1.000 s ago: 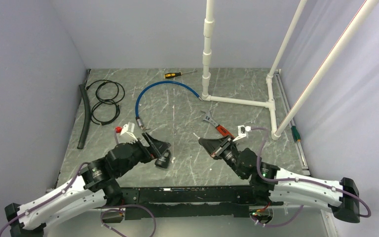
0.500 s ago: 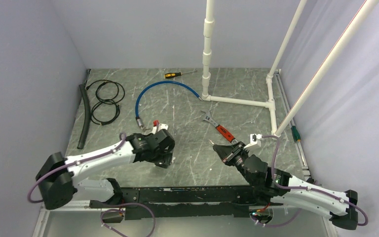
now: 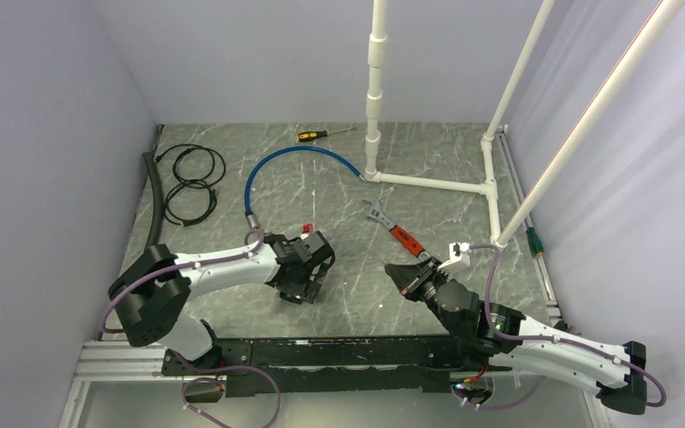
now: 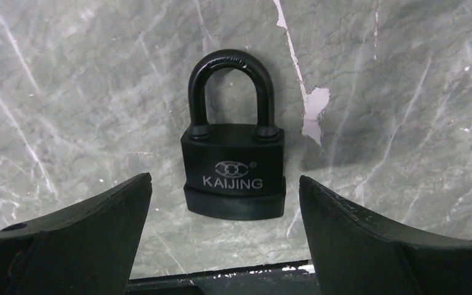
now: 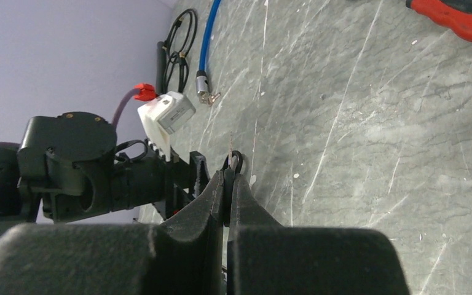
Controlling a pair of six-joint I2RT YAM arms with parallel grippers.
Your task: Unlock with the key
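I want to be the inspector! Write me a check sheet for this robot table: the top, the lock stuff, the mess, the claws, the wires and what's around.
Surface: grey marbled table, scratched and chipped.
Job's things: black padlock lying flat, shackle closed; key, seemingly the small metal piece between the right fingertips.
Clutter: screwdriver, blue hose, red-handled wrench, black tube, green-handled tool.
Grippers: left gripper open, straddling the padlock without touching; right gripper shut on the key.
Cables: coiled black cable; purple cables along both arms.
Surroundings: white pipe frame, pale walls.
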